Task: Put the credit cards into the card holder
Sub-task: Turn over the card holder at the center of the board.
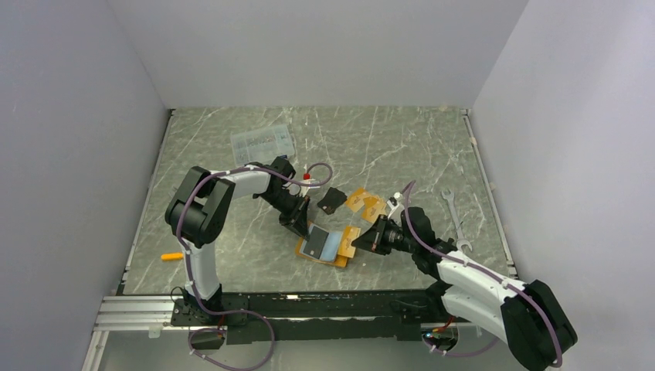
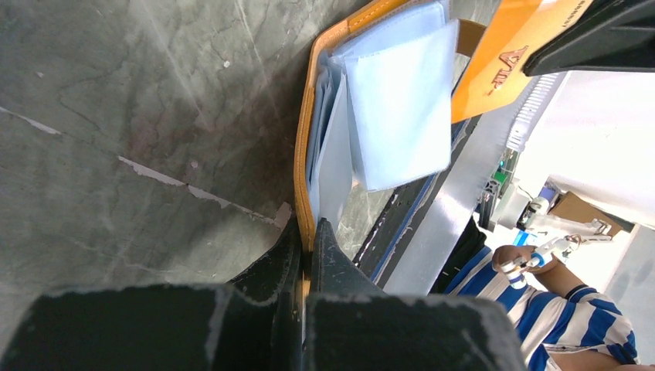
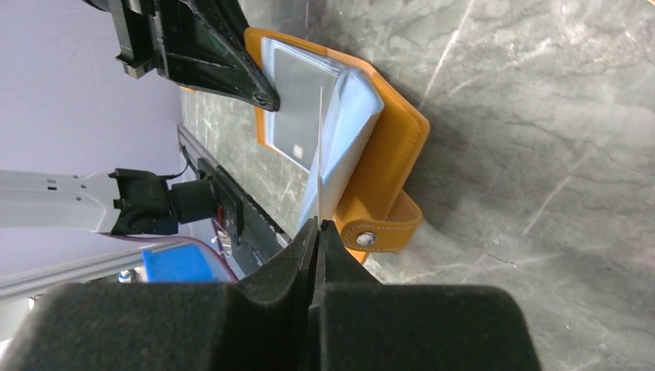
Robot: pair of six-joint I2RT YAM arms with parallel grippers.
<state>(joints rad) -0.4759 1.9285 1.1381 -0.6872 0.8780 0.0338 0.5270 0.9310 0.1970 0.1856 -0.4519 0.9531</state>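
Marble table (image 1: 247, 263) | left jaws clamp card holder (image 3: 390, 154) | right jaws clamp card (image 2: 498, 62), wrist-view edge-on

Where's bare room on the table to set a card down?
Bare grey marble tabletop lies far right, between the clear plastic compartment box and the silver wrench. Crowded mid-table: the open orange leather card holder, flat black card and orange-tan cards.
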